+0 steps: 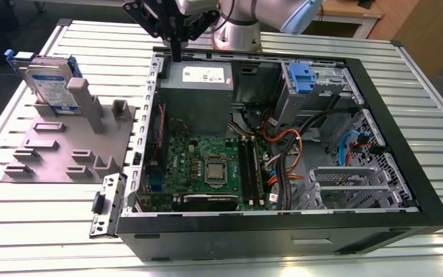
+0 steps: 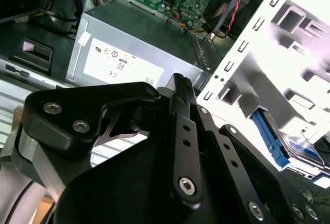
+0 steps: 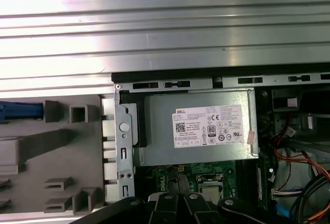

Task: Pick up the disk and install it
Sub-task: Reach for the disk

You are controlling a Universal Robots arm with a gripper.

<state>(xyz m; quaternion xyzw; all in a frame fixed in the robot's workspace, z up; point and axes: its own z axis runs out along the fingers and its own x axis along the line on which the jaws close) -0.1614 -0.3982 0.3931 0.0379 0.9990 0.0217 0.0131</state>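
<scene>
The disk (image 1: 48, 81) is a flat silver-metal hard drive with blue plastic rails along its sides and a white-and-blue label on its broad face, which is turned toward the exterior camera. It stands upright on one edge, seated in the grey fixture plate (image 1: 56, 138), at that plate's far end in the exterior view, its blue rail ends uppermost.
</scene>
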